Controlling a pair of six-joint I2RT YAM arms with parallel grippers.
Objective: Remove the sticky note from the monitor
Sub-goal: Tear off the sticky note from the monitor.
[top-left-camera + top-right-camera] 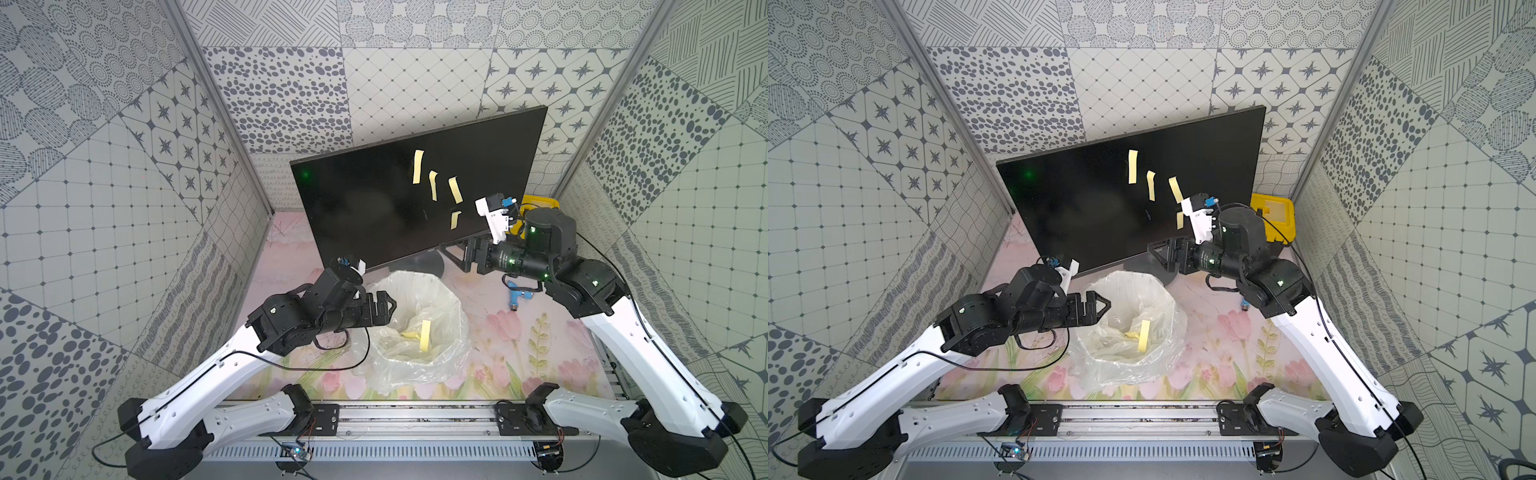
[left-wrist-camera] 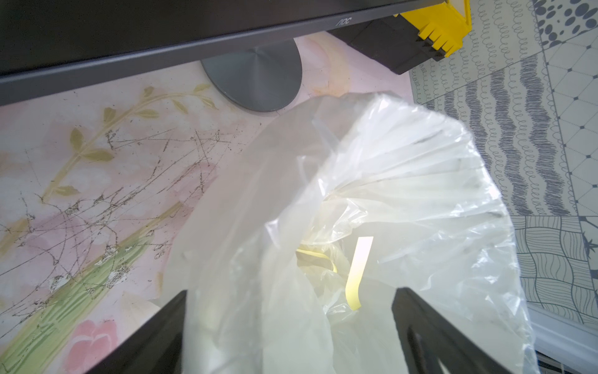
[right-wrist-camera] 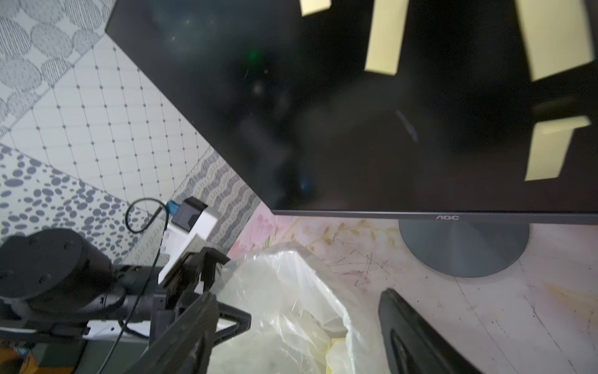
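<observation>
monitor (image 1: pixel 374 199): upright on round base (image 3: pixel 462 249), "aoc" on lower edge. four yellow sticky notes (image 1: pixel 417 166) on its screen's right half. plastic bag (image 1: pixel 451 307) just before its base, notes inside. left gripper (image 2: pixel 288 294), right gripper (image 3: pixel 297 294): fingers spread, empty, near its lower edge.

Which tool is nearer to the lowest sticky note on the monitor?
Right. The right tool is below the lowest sticky note, near the lower edge of the monitor. The left tool is farther off, at the rim of the plastic bag.
</observation>
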